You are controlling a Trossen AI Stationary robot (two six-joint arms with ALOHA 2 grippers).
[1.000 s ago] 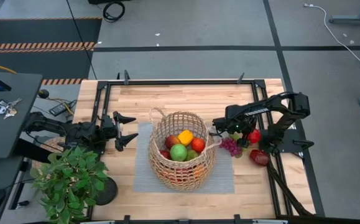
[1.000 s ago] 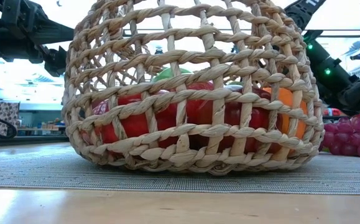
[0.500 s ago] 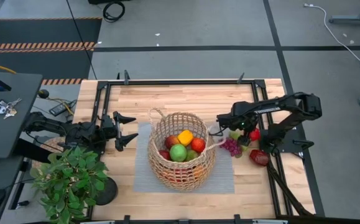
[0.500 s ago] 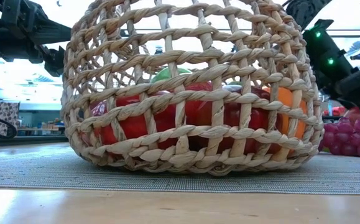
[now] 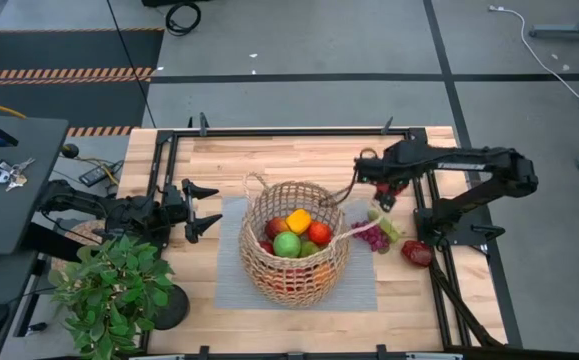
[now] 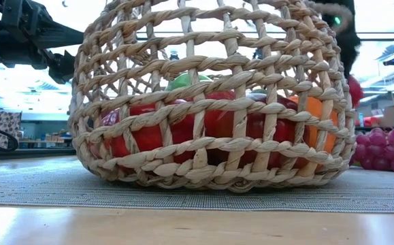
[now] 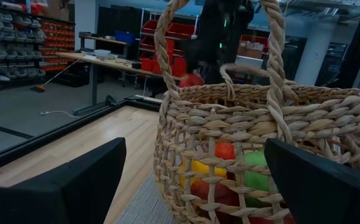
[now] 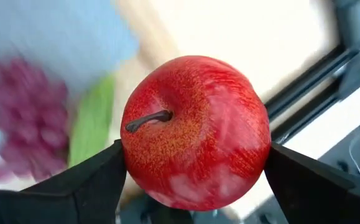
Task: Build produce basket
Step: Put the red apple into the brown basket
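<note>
I see the right gripper pinching a red apple, now lifted from beside the grapes toward the far-right rim of the basket. The left gripper waits spread left of the basket, its 2 fingers unmoved.

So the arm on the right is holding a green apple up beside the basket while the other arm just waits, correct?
Not quite: the apple is red, not green, as the right wrist view shows, clamped in the right gripper. The rest holds: it is up beside the basket, and the left gripper waits open at the other side.
</note>
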